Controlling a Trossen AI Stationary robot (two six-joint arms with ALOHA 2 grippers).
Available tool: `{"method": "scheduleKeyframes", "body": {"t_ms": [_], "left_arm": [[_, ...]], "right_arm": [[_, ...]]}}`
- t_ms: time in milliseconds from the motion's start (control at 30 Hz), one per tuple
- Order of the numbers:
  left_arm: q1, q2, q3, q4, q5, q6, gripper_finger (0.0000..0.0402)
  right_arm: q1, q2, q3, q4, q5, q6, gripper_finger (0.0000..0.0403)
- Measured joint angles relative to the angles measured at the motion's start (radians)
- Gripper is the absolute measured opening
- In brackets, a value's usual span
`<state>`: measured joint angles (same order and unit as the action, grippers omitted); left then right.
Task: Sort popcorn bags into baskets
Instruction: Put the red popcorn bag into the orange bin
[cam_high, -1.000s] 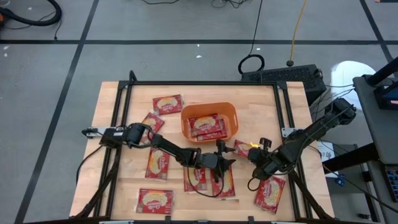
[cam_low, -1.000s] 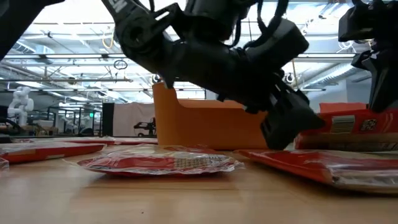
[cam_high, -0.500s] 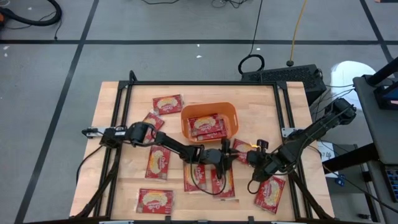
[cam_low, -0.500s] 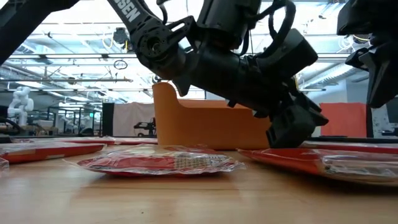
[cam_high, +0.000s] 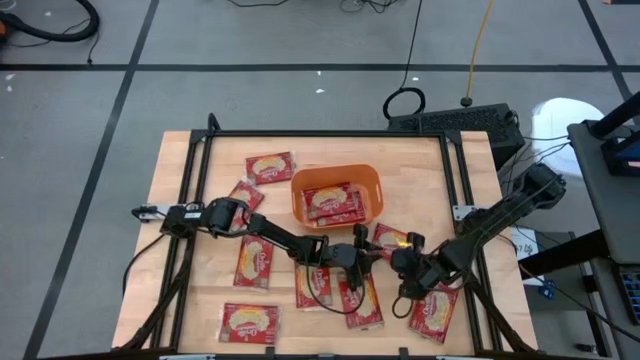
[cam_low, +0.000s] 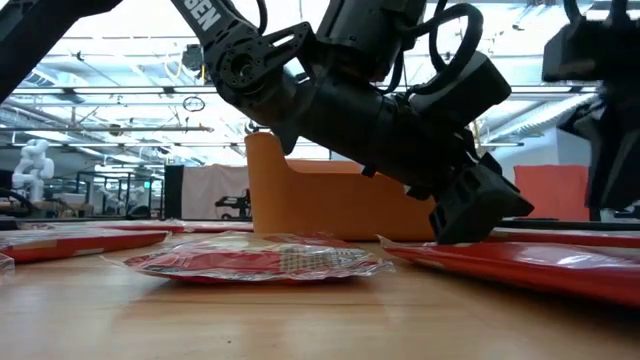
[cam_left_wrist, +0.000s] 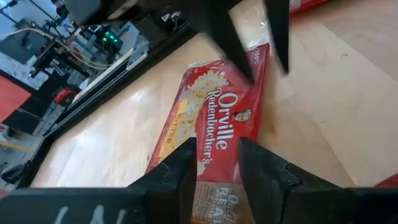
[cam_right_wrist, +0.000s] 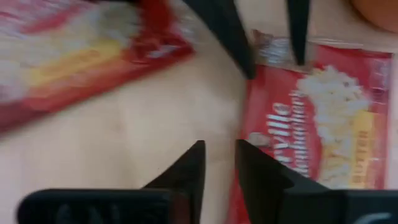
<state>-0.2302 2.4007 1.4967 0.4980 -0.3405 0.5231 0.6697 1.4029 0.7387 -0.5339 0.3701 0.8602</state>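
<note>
The left gripper (cam_high: 362, 262) sits low at the table, its arm stretched flat and long across the wood from the left side, wrist bent down in the low view so the fingertips (cam_low: 478, 222) meet a red popcorn bag (cam_low: 520, 262). In the left wrist view its two dark fingers (cam_left_wrist: 177, 177) stand a narrow gap apart over the printed bag (cam_left_wrist: 214, 130) that lies flat under them; whether they pinch its edge I cannot tell. Just beyond this gripper is the orange basket (cam_high: 372, 178), with bags (cam_high: 330, 203) lying inside.

The right gripper (cam_high: 400, 258) reaches in from the right, arm folded at the elbow and sloping down to the table, close beside the left one. Its fingers (cam_right_wrist: 186, 168) are a little apart and hold nothing; one bag (cam_right_wrist: 317, 130) lies flat just ahead of them, another (cam_right_wrist: 87, 56) off to one side. More bags lie scattered on the table (cam_high: 180, 250) behind the left arm, near the rear edge (cam_high: 268, 166) and the front (cam_high: 248, 322).
</note>
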Motion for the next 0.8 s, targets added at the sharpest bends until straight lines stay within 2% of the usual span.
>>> {"method": "scheduleKeyframes", "body": {"t_ms": [133, 233, 333, 500, 800], "left_arm": [[-0.001, 0.0, 0.0, -0.004, -0.018, -0.013, 0.0133], [-0.002, 0.0, 0.0, -0.005, -0.023, -0.012, 0.0133], [-0.002, 0.0, 0.0, -0.005, -0.023, -0.012, 0.0134], [-0.002, 0.0, 0.0, -0.015, -0.021, -0.012, 0.0134], [-0.001, 0.0, -0.001, -0.022, -0.018, -0.033, 0.0134]], "right_arm": [[-0.004, 0.071, -0.001, -0.015, 0.026, -0.012, 0.0121], [-0.007, 0.116, 0.0, -0.034, 0.027, -0.015, 0.0122], [-0.008, 0.133, 0.001, -0.043, 0.045, -0.014, 0.0095], [-0.012, 0.12, 0.0, -0.059, 0.046, -0.012, 0.0011], [-0.023, 0.073, 0.008, -0.078, 0.037, -0.033, 0.0001]]}}
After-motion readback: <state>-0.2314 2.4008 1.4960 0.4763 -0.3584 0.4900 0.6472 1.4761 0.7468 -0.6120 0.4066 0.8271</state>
